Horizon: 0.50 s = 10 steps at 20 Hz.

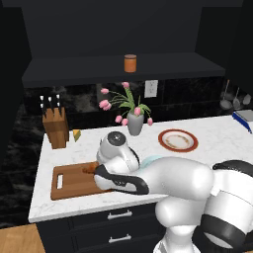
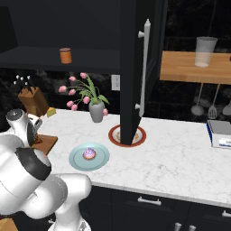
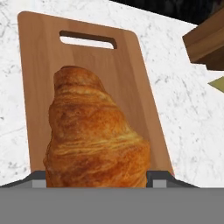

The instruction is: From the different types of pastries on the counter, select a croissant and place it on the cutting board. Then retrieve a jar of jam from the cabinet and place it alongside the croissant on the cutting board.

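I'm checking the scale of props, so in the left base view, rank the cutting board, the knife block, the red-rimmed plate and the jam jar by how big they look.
1. cutting board
2. red-rimmed plate and knife block: look about alike, unranked
3. jam jar, though it stands farthest back

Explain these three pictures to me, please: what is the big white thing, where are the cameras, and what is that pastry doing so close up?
The white thing is a robot arm in a computer-drawn kitchen. Two pictures come from cameras behind it, left and right; the third from a camera on its hand. The gripper is closed on the croissant, which sits over the wooden cutting board. On the marble counter are a knife block, a vase of pink tulips, an orange-rimmed plate and a pink-frosted cupcake on a pale blue plate. The jam jar stands on the dark cabinet's shelf.
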Available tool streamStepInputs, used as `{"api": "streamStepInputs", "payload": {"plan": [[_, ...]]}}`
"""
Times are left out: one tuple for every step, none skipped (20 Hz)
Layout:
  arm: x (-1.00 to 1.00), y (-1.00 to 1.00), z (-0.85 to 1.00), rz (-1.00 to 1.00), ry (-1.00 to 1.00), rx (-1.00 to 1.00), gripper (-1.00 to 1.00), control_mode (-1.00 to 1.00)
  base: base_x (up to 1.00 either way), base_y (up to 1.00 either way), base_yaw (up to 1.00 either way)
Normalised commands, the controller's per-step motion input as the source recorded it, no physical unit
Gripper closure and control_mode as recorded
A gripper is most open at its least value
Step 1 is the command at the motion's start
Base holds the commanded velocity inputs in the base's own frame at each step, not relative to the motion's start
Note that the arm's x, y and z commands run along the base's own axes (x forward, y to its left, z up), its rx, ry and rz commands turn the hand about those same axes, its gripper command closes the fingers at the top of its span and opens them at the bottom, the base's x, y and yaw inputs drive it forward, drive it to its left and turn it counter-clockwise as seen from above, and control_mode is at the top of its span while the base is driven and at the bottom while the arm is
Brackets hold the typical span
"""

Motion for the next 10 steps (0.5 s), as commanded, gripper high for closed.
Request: {"api": "streamStepInputs", "payload": {"plan": [[0.0,0.28,-0.54,0.0,0.0,0.0,1.0,-1.0,0.0,0.0,0.0],[0.03,0.29,-0.66,0.0,0.0,0.0,1.0,-1.0,0.0,0.0,0.0],[0.06,0.34,-0.64,0.0,0.0,0.0,1.0,-1.0,0.0,0.0,0.0],[0.11,0.31,-0.65,0.0,0.0,0.0,1.0,-1.0,0.0,0.0,0.0],[0.16,0.29,-0.61,0.0,0.0,0.0,1.0,-1.0,0.0,0.0,0.0],[0.13,0.21,-0.32,0.0,-0.01,0.0,1.0,-1.0,0.0,0.0,0.0],[0.11,0.18,-0.25,0.0,-0.02,0.0,1.0,-1.0,0.0,0.0,0.0],[0.16,0.16,-0.31,0.0,0.0,0.0,1.0,-1.0,0.0,0.0,0.0],[0.11,0.19,-0.31,0.0,0.0,0.0,1.0,-1.0,0.0,0.0,0.0],[0.03,0.15,-0.28,0.0,-0.01,0.0,1.0,-1.0,0.0,0.0,0.0]]}}
